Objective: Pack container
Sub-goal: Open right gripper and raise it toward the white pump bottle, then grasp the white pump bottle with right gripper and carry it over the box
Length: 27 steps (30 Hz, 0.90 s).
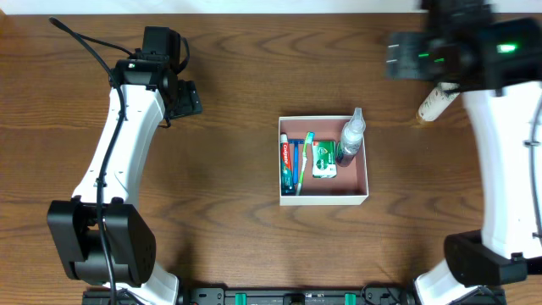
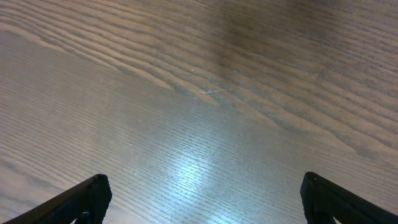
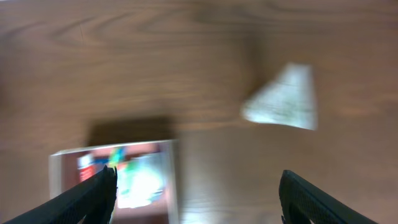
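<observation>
The container [image 1: 323, 200] sits about mid-table, well clear of every edge, holding a toothpaste tube [image 1: 288, 165], a toothbrush [image 1: 306, 157], a green-and-white packet [image 1: 323, 161] and a small spray bottle [image 1: 351, 138]. One whitish speckled item [image 1: 434, 105], too blurred to name, lies loose toward the table's far right edge, so fetching it looks like the step in hand. The right gripper [image 3: 198, 174] hangs near it, jaws apart and empty; next it likely must descend and straddle the item squarely. The left gripper [image 2: 205, 180] is spread wide over bare table [image 2: 186, 93]
</observation>
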Each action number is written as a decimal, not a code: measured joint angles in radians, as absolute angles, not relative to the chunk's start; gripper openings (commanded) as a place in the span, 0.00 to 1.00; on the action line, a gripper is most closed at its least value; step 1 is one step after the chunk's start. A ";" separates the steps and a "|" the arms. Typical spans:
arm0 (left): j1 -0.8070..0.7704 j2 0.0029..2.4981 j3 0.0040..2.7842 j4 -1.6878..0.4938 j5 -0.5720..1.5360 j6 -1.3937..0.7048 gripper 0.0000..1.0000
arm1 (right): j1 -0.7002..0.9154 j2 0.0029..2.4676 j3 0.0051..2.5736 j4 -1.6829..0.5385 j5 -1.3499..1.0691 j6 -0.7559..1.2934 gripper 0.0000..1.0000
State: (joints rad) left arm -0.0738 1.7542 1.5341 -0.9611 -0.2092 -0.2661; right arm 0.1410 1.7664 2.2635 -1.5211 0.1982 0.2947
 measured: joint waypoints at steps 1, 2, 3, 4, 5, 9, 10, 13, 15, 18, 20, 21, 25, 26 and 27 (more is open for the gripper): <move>-0.074 1.754 1.534 -0.961 -0.209 -0.266 0.98 | 0.098 1.766 2.263 -1.533 0.203 0.295 0.82; -0.074 1.754 1.534 -0.961 -0.209 -0.266 0.98 | 0.056 1.767 2.262 -1.541 0.203 0.294 0.81; -0.074 1.754 1.534 -0.961 -0.209 -0.266 0.98 | 0.018 1.768 2.256 -1.543 0.204 0.292 0.81; -0.074 1.754 1.534 -0.961 -0.209 -0.266 0.98 | -0.023 1.768 2.245 -1.542 0.201 0.284 0.81; -0.074 1.754 1.534 -0.961 -0.209 -0.266 0.98 | -0.051 1.768 2.234 -1.539 0.200 0.276 0.81; -0.074 1.754 1.534 -0.961 -0.209 -0.266 0.98 | -0.137 1.768 2.168 -1.489 0.171 0.208 0.83; -0.074 1.754 1.534 -0.961 -0.209 -0.266 0.98 | -0.151 1.769 2.147 -1.473 0.159 0.183 0.84; -0.074 1.754 1.534 -0.961 -0.209 -0.266 0.98 | -0.179 1.771 2.086 -1.406 0.123 0.114 0.87; -0.074 1.754 1.534 -0.961 -0.209 -0.266 0.98 | -0.187 1.775 2.046 -1.357 0.107 0.072 0.87; -0.074 1.754 1.534 -0.961 -0.209 -0.266 0.98 | -0.187 1.790 1.995 -1.291 0.089 0.029 0.87; -0.074 1.754 1.534 -0.961 -0.209 -0.266 0.98 | -0.187 1.810 1.968 -1.248 0.076 0.008 0.87; -0.074 1.754 1.534 -0.961 -0.209 -0.266 0.98 | -0.187 1.819 1.956 -1.231 0.072 0.001 0.86; -0.074 1.754 1.534 -0.961 -0.209 -0.266 0.98 | -0.187 1.878 1.916 -1.182 0.059 -0.032 0.69; -0.074 1.754 1.534 -0.961 -0.209 -0.266 0.98 | -0.187 1.898 1.911 -1.179 0.059 -0.039 0.61; -0.074 1.754 1.534 -0.961 -0.209 -0.266 0.98 | -0.187 1.914 1.908 -1.177 0.057 -0.045 0.52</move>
State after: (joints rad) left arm -0.0738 1.7542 1.5341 -0.9611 -0.2092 -0.2657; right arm -0.1867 1.9137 1.9076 -1.1770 0.0570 -0.0448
